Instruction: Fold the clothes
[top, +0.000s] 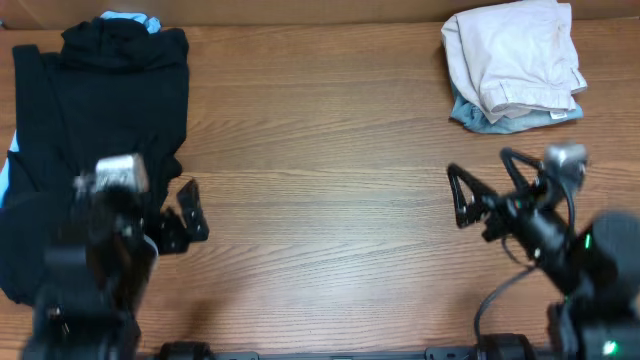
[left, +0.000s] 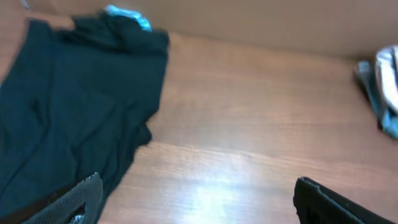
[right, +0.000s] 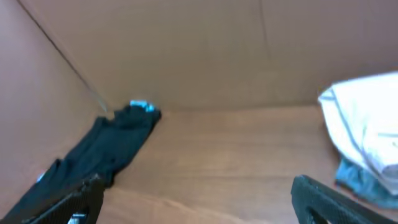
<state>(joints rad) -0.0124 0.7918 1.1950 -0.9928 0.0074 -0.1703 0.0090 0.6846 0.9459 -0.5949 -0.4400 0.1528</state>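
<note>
Black garment (top: 100, 120) spread across the left of the wooden surface (top: 320, 150), light blue cloth (top: 130, 18) at its far edge. Folded cream garment (top: 515, 55) far right, stacked on a blue-grey garment (top: 475, 115). Left gripper (top: 188, 215) wide and empty just beside the black garment's near corner; right gripper (top: 458, 196) wide, empty, over bare wood

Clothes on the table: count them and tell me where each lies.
4 visible: black garment far left, light-blue one peeking from beneath it, cream garment folded far right, grey-blue one under that. More could be hidden.
</note>
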